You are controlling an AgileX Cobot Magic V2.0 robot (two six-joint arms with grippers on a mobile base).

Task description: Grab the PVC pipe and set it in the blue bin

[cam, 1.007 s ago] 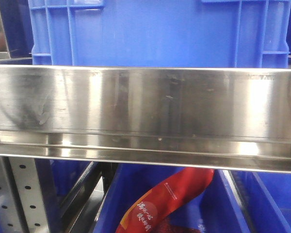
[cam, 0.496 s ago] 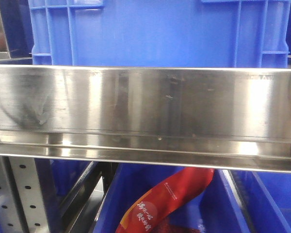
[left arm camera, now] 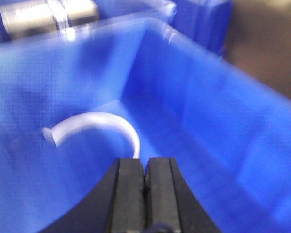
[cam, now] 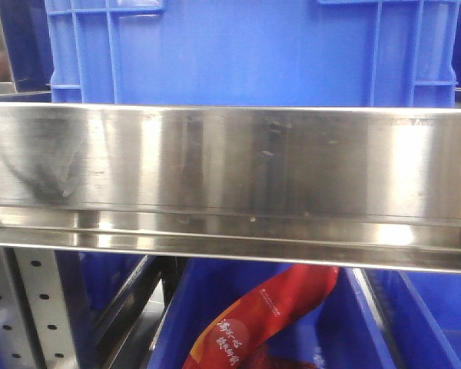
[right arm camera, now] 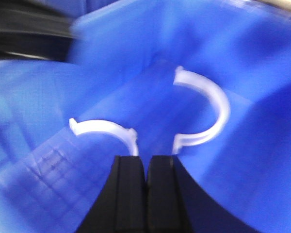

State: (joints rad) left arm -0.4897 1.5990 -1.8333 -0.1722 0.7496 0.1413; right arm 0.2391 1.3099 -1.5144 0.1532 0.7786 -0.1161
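In the left wrist view a white curved PVC pipe piece (left arm camera: 94,118) lies on the floor of a blue bin (left arm camera: 223,126). My left gripper (left arm camera: 145,160) is shut, with nothing showing between the jaws. One end of the piece runs behind the tip of its left finger. In the right wrist view two more white curved pieces lie in a blue bin (right arm camera: 48,97), one on the left (right arm camera: 104,127) and one on the right (right arm camera: 216,104). My right gripper (right arm camera: 146,158) is shut just short of them, between their near ends. Both wrist views are blurred.
The front view shows a blue bin (cam: 253,54) on a steel shelf rail (cam: 230,161). Below it, a lower blue bin (cam: 438,323) holds a red bag (cam: 269,311). A perforated upright (cam: 23,307) stands at the left. A metal cylinder (left arm camera: 48,13) lies beyond the left bin.
Nothing in the front view has moved; only the reflections on the steel rail shift slightly.
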